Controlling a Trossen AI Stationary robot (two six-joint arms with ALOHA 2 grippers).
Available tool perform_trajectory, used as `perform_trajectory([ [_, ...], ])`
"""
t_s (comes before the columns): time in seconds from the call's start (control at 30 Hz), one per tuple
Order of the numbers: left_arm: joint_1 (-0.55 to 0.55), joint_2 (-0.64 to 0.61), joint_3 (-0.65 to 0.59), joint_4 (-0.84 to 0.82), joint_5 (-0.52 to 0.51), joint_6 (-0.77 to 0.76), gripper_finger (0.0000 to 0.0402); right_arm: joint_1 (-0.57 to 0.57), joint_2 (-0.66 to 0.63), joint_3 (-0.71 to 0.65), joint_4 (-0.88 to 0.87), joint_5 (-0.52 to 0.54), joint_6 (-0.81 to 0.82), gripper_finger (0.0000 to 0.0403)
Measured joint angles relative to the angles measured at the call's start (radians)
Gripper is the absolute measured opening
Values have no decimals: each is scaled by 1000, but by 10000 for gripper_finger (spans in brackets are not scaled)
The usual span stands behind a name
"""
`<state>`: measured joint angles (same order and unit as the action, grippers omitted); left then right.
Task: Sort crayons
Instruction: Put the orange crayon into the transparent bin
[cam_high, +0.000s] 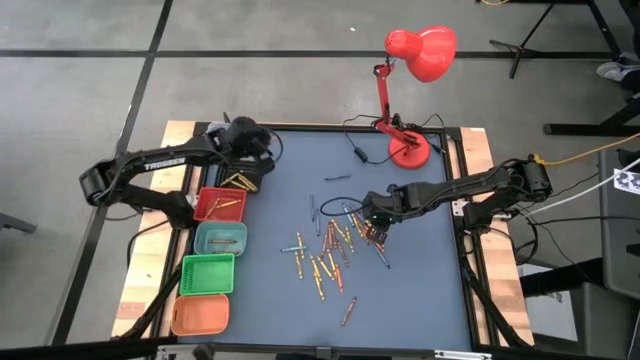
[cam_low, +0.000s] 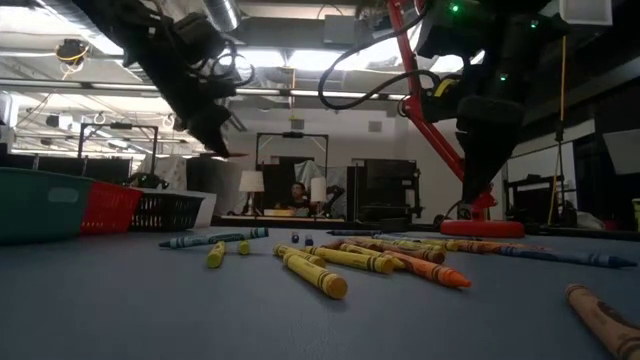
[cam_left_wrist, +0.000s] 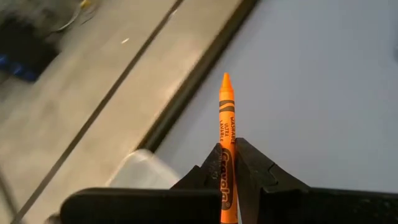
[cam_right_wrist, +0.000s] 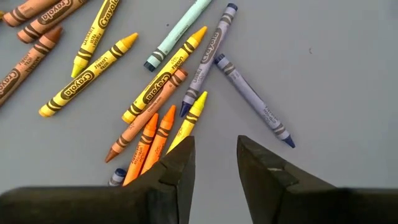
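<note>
Many crayons (cam_high: 330, 250) lie scattered on the blue table mat (cam_high: 420, 290), in yellow, orange, blue, brown and pale green. In the right wrist view the crayons (cam_right_wrist: 155, 93) rest flat on their sides. My right gripper (cam_high: 376, 226) hangs open just above the pile's right end; nothing is between its fingers (cam_right_wrist: 214, 162). My left gripper (cam_high: 250, 150) is raised at the table's far left, beyond the red bin, shut on an orange crayon (cam_left_wrist: 226, 124). The low view shows that gripper (cam_low: 215, 135) high above the mat. My left gripper pinches the orange crayon by the rear part of its paper wrap (cam_left_wrist: 225, 163) between its two fingers. The crayon lies along the fingers, and its pointed tip (cam_left_wrist: 226, 78) sticks out ahead of them. It is lifted clear of the table.
A row of small bins stands along the table's left side: red (cam_high: 207, 212), teal (cam_high: 204, 240), green (cam_high: 190, 275), orange (cam_high: 180, 318). A few crayons (cam_high: 238, 182) lie by the red bin's far side. A red desk lamp (cam_high: 408, 150) stands at the far right. The mat's near right part is bare.
</note>
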<state>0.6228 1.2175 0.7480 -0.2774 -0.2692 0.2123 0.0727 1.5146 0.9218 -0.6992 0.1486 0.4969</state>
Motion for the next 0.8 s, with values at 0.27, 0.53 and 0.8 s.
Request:
perform_trajectory([
  [0.27,138,-6,1,-115,-72,6,5,0,0,0,0,0,0,117],
  [0.53,250,-5,1,-154,-72,7,5,0,0,0,-1,1,48,117],
  [0.8,310,-4,1,-158,-87,6,38,1,0,0,-1,1,52,117],
])
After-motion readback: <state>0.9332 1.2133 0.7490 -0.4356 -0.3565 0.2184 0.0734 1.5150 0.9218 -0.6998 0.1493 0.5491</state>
